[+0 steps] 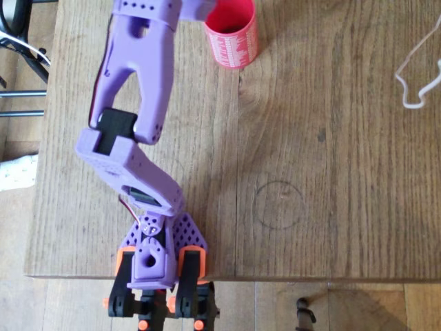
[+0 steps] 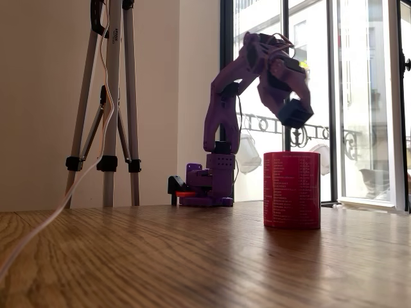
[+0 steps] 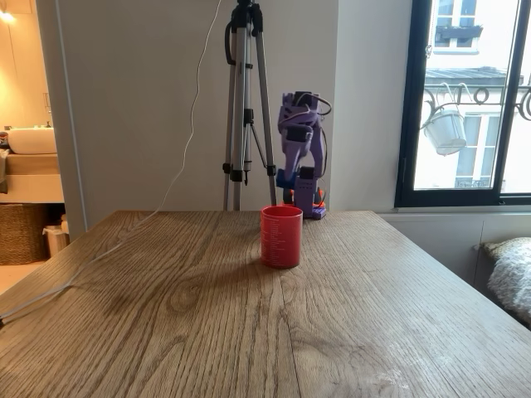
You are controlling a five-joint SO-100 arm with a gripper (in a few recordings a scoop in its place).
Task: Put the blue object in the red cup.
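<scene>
Gripper (image 2: 297,128) hangs just above the upright red cup (image 2: 291,189), mouth facing down toward it; whether its fingers are parted is unclear.

Stood well behind the claw: a grey metal camera tripod (image 3: 246,108). Lay far off the claw's side on the oak-grain wooden table (image 1: 331,172): a thin white cable (image 1: 417,72).

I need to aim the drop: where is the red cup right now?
The red cup stands upright near the top edge of the overhead view, just right of the purple arm; in a fixed view the claw hangs just above its rim.
</scene>
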